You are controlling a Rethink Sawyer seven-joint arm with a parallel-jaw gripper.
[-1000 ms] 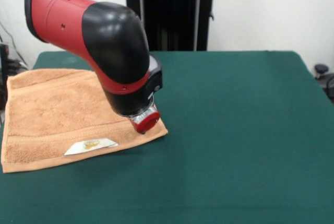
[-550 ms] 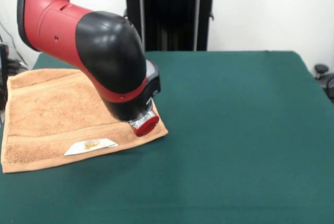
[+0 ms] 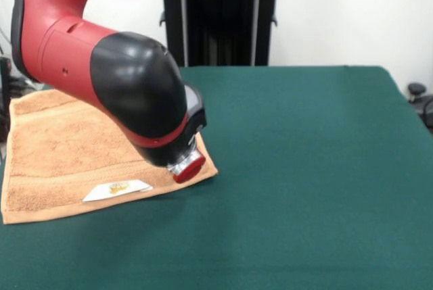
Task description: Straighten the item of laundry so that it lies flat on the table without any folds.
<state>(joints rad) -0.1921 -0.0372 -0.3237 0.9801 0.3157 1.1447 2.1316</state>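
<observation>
Green felt-like worktop (image 3: 311, 168) filled the frame, white wall behind. Orange-tan terry towel (image 3: 61, 148), roughly square, lay at left, a bit skewed, lower right corner pointing right, white label (image 3: 116, 189) near its lower edge. Red-black arm's tool (image 3: 187, 167) over that corner; grip state couldn't be told.

You have one towel (image 3: 61, 155) on view, orange-tan and the only item of laundry; it carries one small white label (image 3: 116, 188) with one yellow mark on it; you have one table (image 3: 304, 168), covered in dark green cloth; one red and black arm (image 3: 101, 74) comes down over the towel, with one red round tip (image 3: 189, 167) at its lower end; one black stand (image 3: 220, 13) rises behind the table.
</observation>
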